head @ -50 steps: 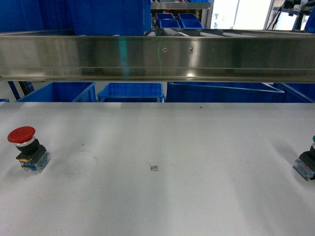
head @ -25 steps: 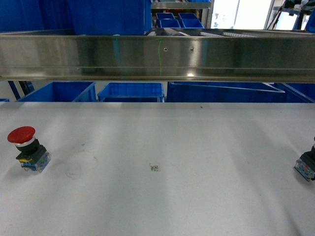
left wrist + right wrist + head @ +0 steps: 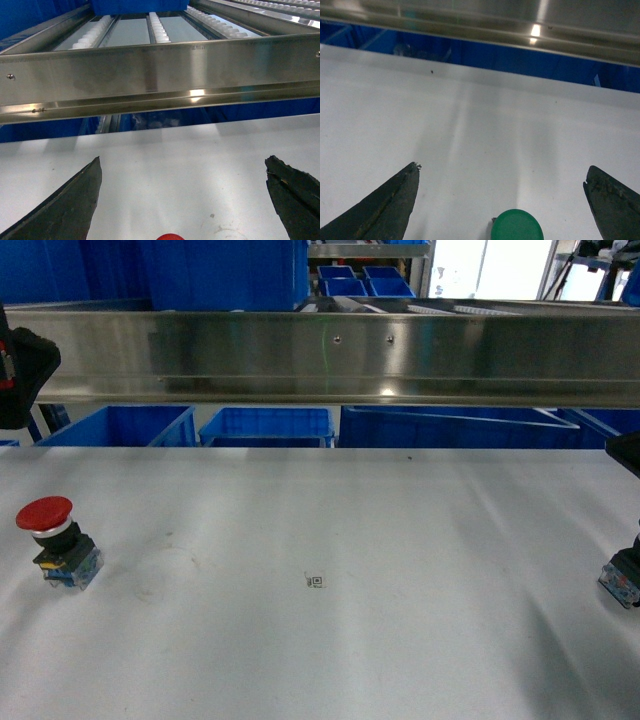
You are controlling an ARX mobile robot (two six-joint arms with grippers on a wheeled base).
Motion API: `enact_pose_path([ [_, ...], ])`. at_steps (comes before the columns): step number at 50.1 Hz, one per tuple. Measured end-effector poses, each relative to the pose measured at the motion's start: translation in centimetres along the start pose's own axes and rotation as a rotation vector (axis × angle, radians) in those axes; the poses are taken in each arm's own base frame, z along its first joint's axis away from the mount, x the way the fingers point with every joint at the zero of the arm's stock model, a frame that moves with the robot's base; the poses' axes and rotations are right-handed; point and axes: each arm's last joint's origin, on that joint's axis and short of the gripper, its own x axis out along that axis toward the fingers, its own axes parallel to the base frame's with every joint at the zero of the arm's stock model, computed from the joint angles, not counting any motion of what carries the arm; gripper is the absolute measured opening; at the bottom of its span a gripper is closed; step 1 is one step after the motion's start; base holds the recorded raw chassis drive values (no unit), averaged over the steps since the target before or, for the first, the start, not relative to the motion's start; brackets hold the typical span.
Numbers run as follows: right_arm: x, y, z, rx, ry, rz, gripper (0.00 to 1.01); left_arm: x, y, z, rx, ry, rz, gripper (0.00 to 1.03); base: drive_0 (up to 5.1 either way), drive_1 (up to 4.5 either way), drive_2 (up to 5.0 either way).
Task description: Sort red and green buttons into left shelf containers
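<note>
The red button (image 3: 55,540) stands upright on the white table (image 3: 320,530) at the far left; its cap (image 3: 170,236) just shows at the bottom of the left wrist view. My left gripper (image 3: 182,160) is open above and behind it, holding nothing, and part of it (image 3: 20,370) shows at the head view's left edge. The green button (image 3: 622,575) sits at the right edge, half cut off. Its green cap (image 3: 516,226) lies low between the spread fingers of my open right gripper (image 3: 502,167). Blue containers (image 3: 120,427) stand beyond the table under the shelf.
A wide stainless steel shelf rail (image 3: 320,355) spans the scene above the table's far edge, with roller tracks (image 3: 160,27) behind it. More blue bins (image 3: 267,426) (image 3: 450,428) sit below it. A small printed marker (image 3: 315,581) lies mid-table.
Both arms have come into the head view: a dark part of the left one at the upper left edge, the right one at the right edge. The buttons have not moved.
</note>
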Motion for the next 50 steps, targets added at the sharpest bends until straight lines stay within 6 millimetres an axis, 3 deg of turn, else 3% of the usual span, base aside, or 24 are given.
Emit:
enact_pose_path([
  [5,2.2,-1.0,-0.7,-0.009,0.124,0.014,0.98,0.0,-1.8,0.0,0.015,0.006,-0.042,0.98,0.0,0.0,0.0],
  [17,2.6,-1.0,-1.3,-0.01,0.138,0.017,0.98,-0.3,-2.1,-1.2,0.016,0.039,-0.03,0.98,0.0,0.0,0.0],
  [37,4.1,-1.7,-4.1,0.017,0.235,-0.007,0.98,-0.3,-2.6,-2.0,0.022,0.065,-0.041,0.98,0.0,0.0,0.0],
  [47,5.6,-2.8,-7.2,0.031,0.294,0.0,0.98,-0.3,-2.6,-2.1,0.031,0.067,-0.04,0.98,0.0,0.0,0.0],
  [50,5.7,-3.2,-7.2,0.03,0.274,0.022,0.98,-0.3,-2.6,-2.1,0.031,0.067,-0.039,0.98,0.0,0.0,0.0],
])
